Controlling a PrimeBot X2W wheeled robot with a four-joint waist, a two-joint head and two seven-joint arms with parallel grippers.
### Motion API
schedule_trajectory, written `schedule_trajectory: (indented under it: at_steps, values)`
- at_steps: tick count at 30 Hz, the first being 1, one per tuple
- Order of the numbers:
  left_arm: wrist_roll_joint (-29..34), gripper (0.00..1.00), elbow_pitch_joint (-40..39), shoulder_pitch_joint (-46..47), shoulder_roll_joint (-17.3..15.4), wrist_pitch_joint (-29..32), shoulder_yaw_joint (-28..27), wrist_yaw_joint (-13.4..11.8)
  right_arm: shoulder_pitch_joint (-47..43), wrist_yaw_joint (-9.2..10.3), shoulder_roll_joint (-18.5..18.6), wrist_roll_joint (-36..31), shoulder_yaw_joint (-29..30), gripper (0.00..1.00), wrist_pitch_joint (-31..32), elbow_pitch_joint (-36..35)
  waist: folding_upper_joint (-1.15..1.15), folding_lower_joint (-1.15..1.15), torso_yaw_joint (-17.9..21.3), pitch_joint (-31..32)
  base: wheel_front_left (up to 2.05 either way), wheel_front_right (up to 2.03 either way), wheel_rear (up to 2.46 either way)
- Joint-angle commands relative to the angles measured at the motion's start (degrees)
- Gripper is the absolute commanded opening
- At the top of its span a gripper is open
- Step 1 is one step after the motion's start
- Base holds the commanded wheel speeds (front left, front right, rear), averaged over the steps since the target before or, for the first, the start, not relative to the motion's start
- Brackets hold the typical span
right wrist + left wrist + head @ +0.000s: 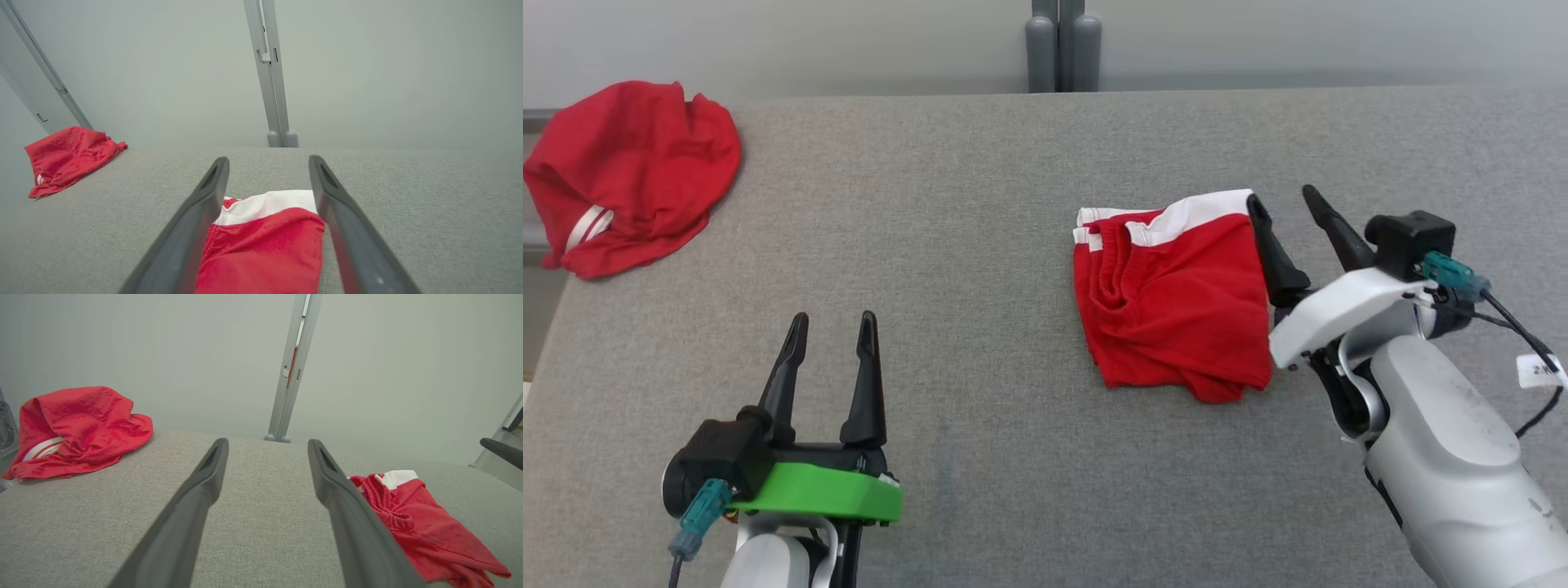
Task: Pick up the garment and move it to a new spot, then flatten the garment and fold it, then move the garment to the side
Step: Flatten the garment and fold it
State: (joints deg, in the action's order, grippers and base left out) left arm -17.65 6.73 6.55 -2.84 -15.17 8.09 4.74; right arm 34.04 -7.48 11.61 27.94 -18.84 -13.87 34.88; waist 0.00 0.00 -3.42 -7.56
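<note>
I see the folded red garment [1176, 310], with its white band, lying flat on the grey table [980, 245], right of centre. My right gripper [1281, 196] is at the garment's right edge, fingers spread apart and gripping nothing. My left gripper [834, 317] hovers over bare table at the near left, fingers also spread and empty. A second red garment [629, 171] lies crumpled at the far left corner.

A crumpled red cloth [629, 175] with a white stripe is lying on the grey fabric tabletop [947, 245], well beyond the left claw [834, 320] and off to its left, near the far corner. A pale grey double post [1062, 45] is standing behind the tabletop's far edge, beyond that claw and to its right.
</note>
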Motion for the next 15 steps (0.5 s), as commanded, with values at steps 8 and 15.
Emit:
schedule_trajectory:
  at_steps: [8, 15]
  values:
    - [0.83, 1.00, 1.65, -2.04, -0.12, 0.03, -1.34, -0.57, -12.62, -0.03, -3.18, -9.86, 10.71, 1.00, -1.34, -13.97, 0.00, 0.00, 2.81, 2.64, 0.00, 0.00, 0.00]
    - [1.33, 1.00, 0.81, -5.31, -0.12, 0.04, -2.11, -1.32, -21.59, -0.02, -6.43, -14.17, 14.56, 1.00, -1.34, -22.66, 0.00, 0.00, 3.57, 4.19, 0.00, 0.00, 0.00]
